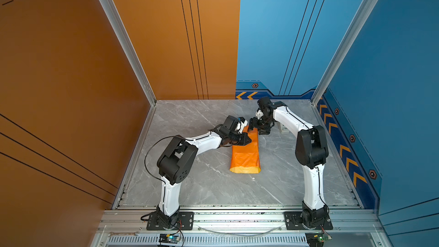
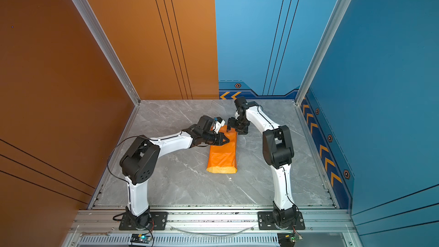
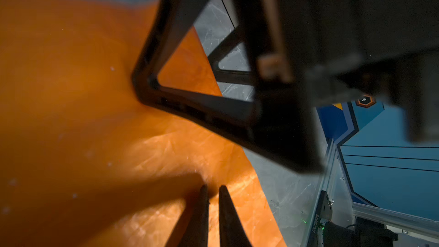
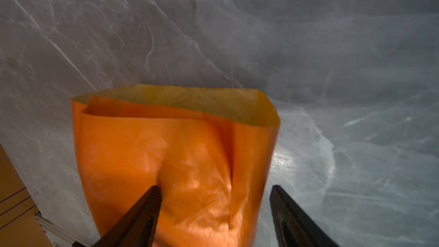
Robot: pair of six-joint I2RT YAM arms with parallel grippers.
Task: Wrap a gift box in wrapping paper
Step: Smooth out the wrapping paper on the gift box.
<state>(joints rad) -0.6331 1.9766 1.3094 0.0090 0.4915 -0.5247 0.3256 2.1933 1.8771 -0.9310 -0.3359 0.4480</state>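
Right claw (image 4: 213,187) stands wide over the far end of my wrapping paper (image 1: 244,155); left claw (image 3: 212,187), nearly closed, rests on the tube. Gift box unseen, presumably inside. I'd crease that end down slowly.

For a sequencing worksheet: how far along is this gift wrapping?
Done: the paper is rolled into an orange tube, seam on top; the box is out of sight, presumably inside. In hand: the shut left gripper sits on the tube while the open right gripper is poised at its far end. Left: the near end gapes, yellow inside showing, and needs folding shut.
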